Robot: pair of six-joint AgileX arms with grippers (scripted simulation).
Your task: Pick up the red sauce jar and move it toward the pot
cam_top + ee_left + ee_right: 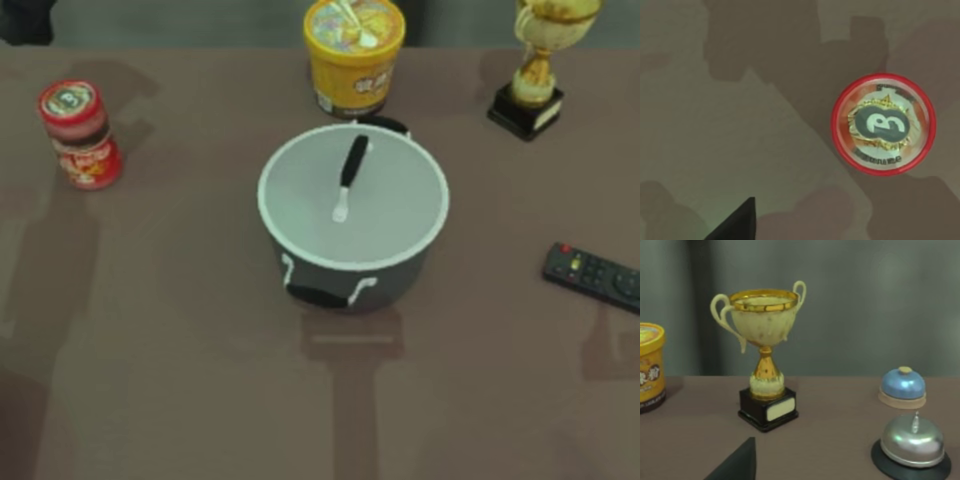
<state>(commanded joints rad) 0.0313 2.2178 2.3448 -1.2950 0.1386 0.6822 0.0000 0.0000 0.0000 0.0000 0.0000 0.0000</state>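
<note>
Red sauce jar (883,124) standing untouched, well left of pot (352,215); left arm hovering above, fingers' state untellable; descent next.

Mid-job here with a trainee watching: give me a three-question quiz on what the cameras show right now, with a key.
1. True or false: the red sauce jar stands upright at the table's left side, apart from the pot.
2. Multiple choice: what stands just behind the pot in the top view? A) yellow tub B) a kettle C) a plate
3. Fill in: the pot's lid is ___ the pot.

Key
1. True. No hand holds it; the left wrist view looks straight down on its lid.
2. A. The trophy stands far right and the remote lies at the right edge.
3. on
</note>
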